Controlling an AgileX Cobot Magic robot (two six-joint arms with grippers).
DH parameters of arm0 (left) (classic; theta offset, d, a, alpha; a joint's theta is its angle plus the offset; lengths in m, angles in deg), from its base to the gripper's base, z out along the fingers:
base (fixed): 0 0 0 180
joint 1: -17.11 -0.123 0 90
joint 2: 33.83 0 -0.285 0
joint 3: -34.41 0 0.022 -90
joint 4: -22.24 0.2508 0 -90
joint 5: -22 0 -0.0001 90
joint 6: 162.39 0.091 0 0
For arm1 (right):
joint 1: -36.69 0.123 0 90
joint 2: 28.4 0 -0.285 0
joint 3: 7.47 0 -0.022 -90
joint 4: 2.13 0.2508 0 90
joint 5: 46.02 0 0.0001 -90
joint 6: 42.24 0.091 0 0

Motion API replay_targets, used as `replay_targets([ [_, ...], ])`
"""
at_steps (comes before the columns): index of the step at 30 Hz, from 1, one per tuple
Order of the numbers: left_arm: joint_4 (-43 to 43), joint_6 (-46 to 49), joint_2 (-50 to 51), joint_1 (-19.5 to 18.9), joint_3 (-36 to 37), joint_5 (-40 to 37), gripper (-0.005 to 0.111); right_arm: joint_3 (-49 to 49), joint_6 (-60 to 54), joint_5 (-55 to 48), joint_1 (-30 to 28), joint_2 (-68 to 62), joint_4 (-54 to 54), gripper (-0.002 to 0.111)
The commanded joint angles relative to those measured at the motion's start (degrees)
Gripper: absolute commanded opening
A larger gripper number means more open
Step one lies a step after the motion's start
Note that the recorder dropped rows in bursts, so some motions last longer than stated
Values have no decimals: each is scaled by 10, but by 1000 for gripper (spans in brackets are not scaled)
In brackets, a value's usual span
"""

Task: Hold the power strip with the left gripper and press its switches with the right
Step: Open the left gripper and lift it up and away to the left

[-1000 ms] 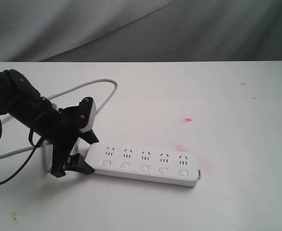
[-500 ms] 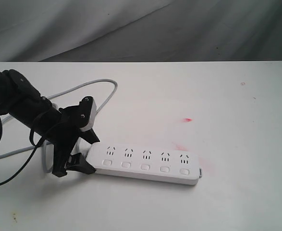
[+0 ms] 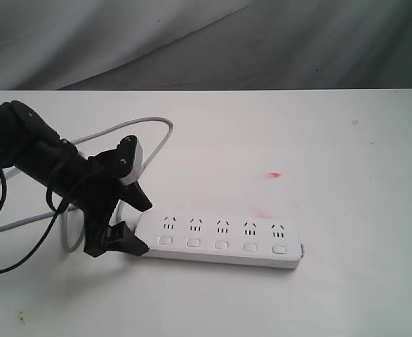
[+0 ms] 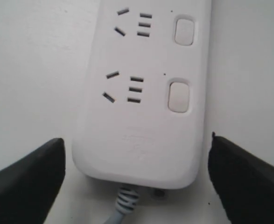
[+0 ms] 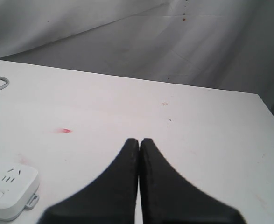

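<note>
White tabletop [image 3: 346, 281] across most of the exterior view, with a grey cloth backdrop [image 3: 262, 42] behind its far edge. Black left arm [image 3: 30, 151] in from the left edge, ending in the left gripper [image 3: 146, 227]. Spread wide, one black wedge finger [image 4: 24, 182] on either side of the cord end of the power strip [image 3: 223, 239]. Thin gap on both sides in the left wrist view, so straddling, not squeezing.

Power strip flat on the table, nearer the near edge than the far one, a little left of the middle, long side roughly parallel to the near edge. Long white plastic bar, rounded ends, five outlets [image 3: 222, 226] in a row, small grey tab [image 3: 302, 250] at the end away from the arm. Grey cord [image 3: 160, 126] out of the straddled end, looping toward the far left corner.

Right gripper [image 5: 139, 149]: black wedge fingers pressed together, nothing between them, apart from the strip's tab end.

Five switches [image 3: 222, 245], white rounded squares, one on the near side of each outlet. Small red smear [image 3: 274, 174] near the table's middle.
</note>
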Motion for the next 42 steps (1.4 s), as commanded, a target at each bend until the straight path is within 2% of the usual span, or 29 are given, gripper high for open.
replay_targets([
  [1,-11,-8,0,2,-1,-3,91,-3,1,3,0,-1,-4,0],
  [9,-11,-28,0,2,-1,-2,91,-3,1,3,0,-1,-4,0],
  [12,-11,-100,-26,2,-1,29,89,-3,1,3,0,-1,-4,0],
  [13,-11,-112,-39,2,-1,30,83,-3,1,3,0,-1,-4,0],
  [14,-11,-112,-63,2,-1,30,67,-3,1,3,0,-1,-4,0],
  [15,-11,-112,-77,2,-1,30,60,-3,1,3,0,-1,-4,0],
  [16,-11,-112,-107,2,-1,30,40,-3,1,3,0,-1,-4,0],
  [17,-11,-112,-119,2,-1,29,29,-3,1,3,0,-1,-4,0],
  [18,-12,-125,-149,2,-1,22,10,-3,1,3,0,-1,-4,0],
  [19,-19,-139,-169,2,-1,10,0,-3,1,3,0,-1,-4,0],
  [23,-58,-224,-227,2,-1,-30,0,-3,1,3,0,-1,-4,0],
  [26,-103,-299,-268,2,-1,-92,0,-3,1,3,0,-1,-4,0],
  [30,-110,-303,-291,2,-1,-121,0,-3,1,3,0,-1,-4,0],
  [34,-102,-303,-291,2,-1,-107,0,-3,1,3,0,-1,-4,0],
  [42,-94,-303,-328,-1,-1,-4,0,-3,1,3,0,-1,-4,0],
])
